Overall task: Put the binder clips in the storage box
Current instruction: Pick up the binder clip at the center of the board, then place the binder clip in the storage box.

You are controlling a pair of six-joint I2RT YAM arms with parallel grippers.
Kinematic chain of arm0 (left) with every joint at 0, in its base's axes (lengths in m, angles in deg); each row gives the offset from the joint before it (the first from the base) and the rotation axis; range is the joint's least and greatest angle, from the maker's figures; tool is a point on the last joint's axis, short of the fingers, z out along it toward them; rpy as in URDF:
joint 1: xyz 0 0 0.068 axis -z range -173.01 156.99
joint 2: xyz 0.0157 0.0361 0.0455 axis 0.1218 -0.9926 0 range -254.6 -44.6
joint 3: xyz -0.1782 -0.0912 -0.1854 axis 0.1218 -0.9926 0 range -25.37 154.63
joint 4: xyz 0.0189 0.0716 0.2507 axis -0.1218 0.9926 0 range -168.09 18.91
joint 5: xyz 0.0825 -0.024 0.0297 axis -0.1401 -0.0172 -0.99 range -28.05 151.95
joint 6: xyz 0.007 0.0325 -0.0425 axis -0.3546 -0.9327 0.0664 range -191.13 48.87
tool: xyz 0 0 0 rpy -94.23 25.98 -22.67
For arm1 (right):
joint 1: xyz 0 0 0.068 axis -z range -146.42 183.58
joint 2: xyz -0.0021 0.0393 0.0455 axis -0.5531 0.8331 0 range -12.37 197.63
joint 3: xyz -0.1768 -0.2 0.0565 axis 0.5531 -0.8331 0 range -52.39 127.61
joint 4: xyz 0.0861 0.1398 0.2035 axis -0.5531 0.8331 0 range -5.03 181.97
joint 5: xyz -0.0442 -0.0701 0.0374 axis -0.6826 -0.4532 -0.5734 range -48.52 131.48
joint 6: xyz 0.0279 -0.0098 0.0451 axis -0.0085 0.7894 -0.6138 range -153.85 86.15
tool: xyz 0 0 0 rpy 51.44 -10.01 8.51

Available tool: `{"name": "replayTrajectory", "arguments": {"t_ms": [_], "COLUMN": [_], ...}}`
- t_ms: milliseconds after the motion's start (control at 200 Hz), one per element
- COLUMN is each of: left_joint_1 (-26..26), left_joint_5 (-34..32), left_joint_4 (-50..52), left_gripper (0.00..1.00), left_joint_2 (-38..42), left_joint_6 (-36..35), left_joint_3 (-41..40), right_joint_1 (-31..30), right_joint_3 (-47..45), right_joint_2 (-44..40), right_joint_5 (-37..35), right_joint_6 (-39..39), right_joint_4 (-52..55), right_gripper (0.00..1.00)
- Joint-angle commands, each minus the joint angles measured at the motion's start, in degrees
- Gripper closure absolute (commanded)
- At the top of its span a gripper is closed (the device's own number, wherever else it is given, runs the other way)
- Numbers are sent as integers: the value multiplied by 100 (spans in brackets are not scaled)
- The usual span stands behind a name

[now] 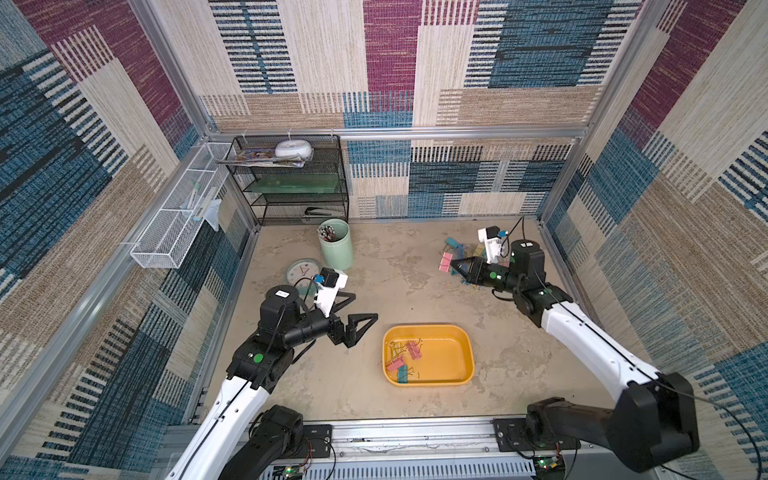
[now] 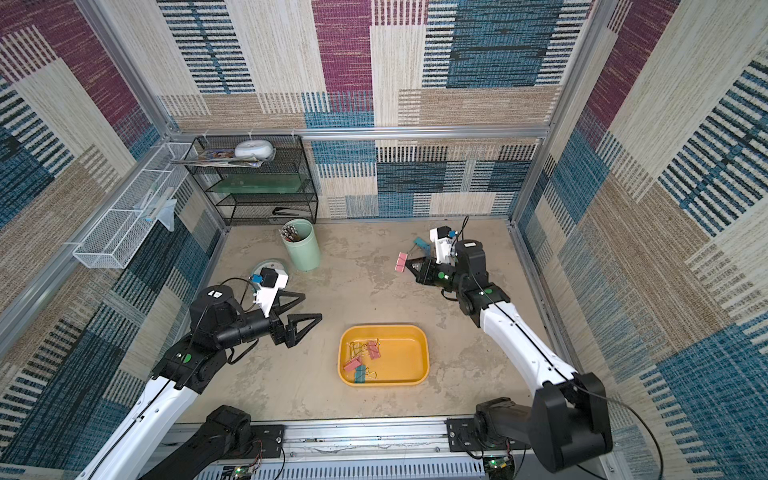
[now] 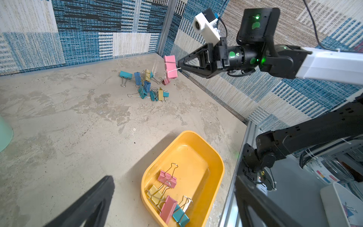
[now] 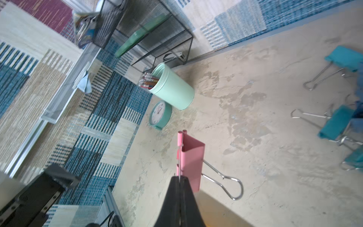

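Right arm reaches to the far side of the cell. Right hand [image 1: 453,262] is pinched narrow on one pink clip [image 4: 191,163], held off the surface just beside the loose pile [image 3: 149,86]. Left hand [image 1: 365,306] is spread wide and empty, hovering near the storage box [image 1: 428,328]. The box sits between the two arms, nearer the robot's base and well apart from the held clip. A few binder clips [image 1: 405,357] already lie at one end of it.

Risks, as I judge them:
- Arms: both could crowd over the box if the left one moves in during the drop.
- Box: it looks shallow and light. A knock would slide it, and a high release could bounce the clip over the rim.
- Pile: the handles are interlocked, so later picks may drag neighbours along.
- Held clip: the grip looks thin, fingertips at a wire handle along the body's edge, the other handle hanging free. It could pivot or slip on the long carry.

Room: walls [image 1: 540,104] of woven panels in blue, cream and maroon on an aluminium frame. The surface [image 1: 415,270] is mottled beige with worn patches. Black mesh rack [image 1: 291,178] stands in the far corner, white wire basket [image 1: 178,224] hangs on the side wall. Mint cup [image 1: 336,245] holds pencils, with a small clock [image 1: 302,272] beside it.
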Motion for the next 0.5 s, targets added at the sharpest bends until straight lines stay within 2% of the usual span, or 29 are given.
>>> {"name": "replayTrajectory", "arguments": {"t_ms": [0,205,316,496], "left_joint_1": [2,6,6,5], "left_joint_5": [407,317,249,153], "left_joint_4": [-87,-82,-85,-80], "left_gripper": [1,0,0,0], "left_joint_2": [-23,33,66,85], "left_joint_6": [-201,-296,-321,-338], "left_joint_3": [-12,-46,-57,-72], "right_joint_1": [-662,-2068,-2466,-2929], "right_joint_3": [-464,-1104,-1307,-1541], "right_joint_2": [-674,-1104,-879,-163], "right_joint_5": [-464,-807,-1002,-1042], "right_joint_6": [133,-82,-104,-237], "right_joint_4": [871,1877,2002,1525], "right_gripper": [100,100,100,100]}}
